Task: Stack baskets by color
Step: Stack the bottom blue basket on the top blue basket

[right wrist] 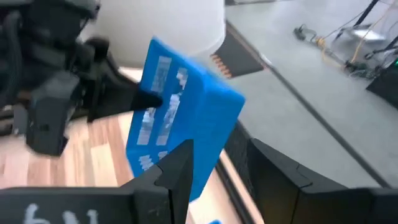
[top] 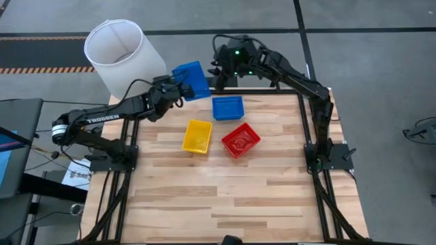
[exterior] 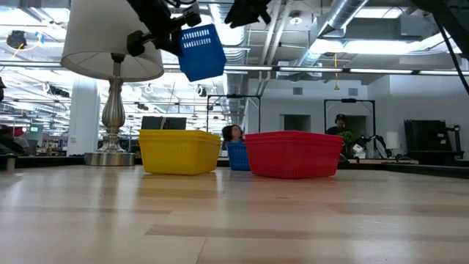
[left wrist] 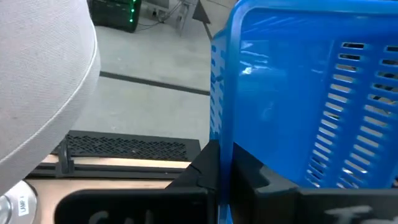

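A blue basket (top: 192, 79) hangs tilted high above the table's far left edge, with my left gripper (top: 176, 88) shut on it. My right gripper (top: 217, 75) stands open just to the right of that basket, at about the same height. In the right wrist view the basket (right wrist: 180, 124) fills the space ahead of its fingers, and its lower corner shows by one of them. Another blue basket (top: 227, 107), a yellow basket (top: 197, 135) and a red basket (top: 240, 141) rest on their bottoms on the table. My left gripper pinches the blue basket's side wall at its rim (left wrist: 219, 146), one finger inside the basket and one outside. The fingers come at it nearly level from the table's left. The basket is lifted clear of the table and tilted, its slotted wall (exterior: 201, 40) facing the near side.
A lamp with a white lampshade (top: 122, 51) stands just left of the held basket, close to my left arm; its base (exterior: 111, 157) is at the table's far left. People sit in the room beyond the table. The table's near half (top: 225, 204) is bare wood.
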